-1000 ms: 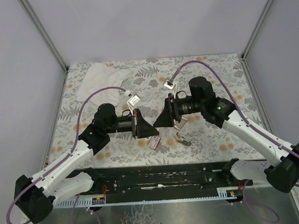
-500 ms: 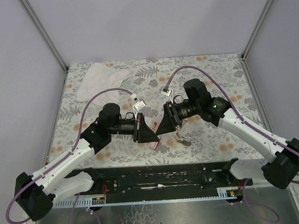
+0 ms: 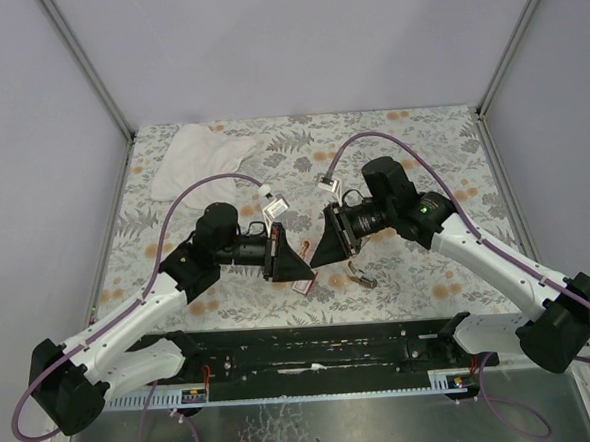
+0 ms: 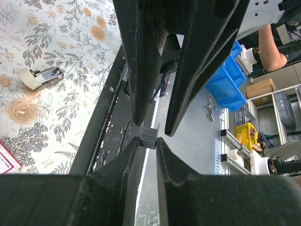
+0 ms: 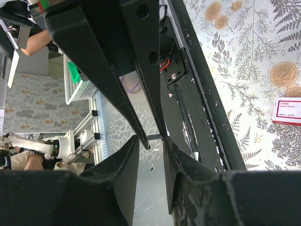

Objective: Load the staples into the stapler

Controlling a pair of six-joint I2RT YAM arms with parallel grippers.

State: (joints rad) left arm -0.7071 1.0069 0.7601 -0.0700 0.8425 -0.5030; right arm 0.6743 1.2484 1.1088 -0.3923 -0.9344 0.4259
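White cloth (image 3: 196, 157) lies crumpled at the far left corner of the flowered surface (image 3: 421, 143), well apart from everything else.

Left arm reaches toward the middle. Left fingers (image 4: 129, 165) nearly together, pinched at the tips on a small ribbed grey piece that looks like a staple strip (image 4: 148, 136). The strip sticks out past the tips, toward the other arm.

Red staple box (image 3: 301, 286) flat on the surface, on the near side of the left fingertips and partly hidden under them in the top view. One corner shows at the edge of the left wrist view. Nothing touches it.

Right arm comes in from the opposite side, tip to tip with the left. Right fingers (image 5: 122, 169) stand a little apart, one on each side of the strip's free end. Not clamped, as far as the wrist views show.

Stapler (image 3: 358, 273) lies on the surface just near-side of the right fingers and right of the red box, apart from both sets of fingers.
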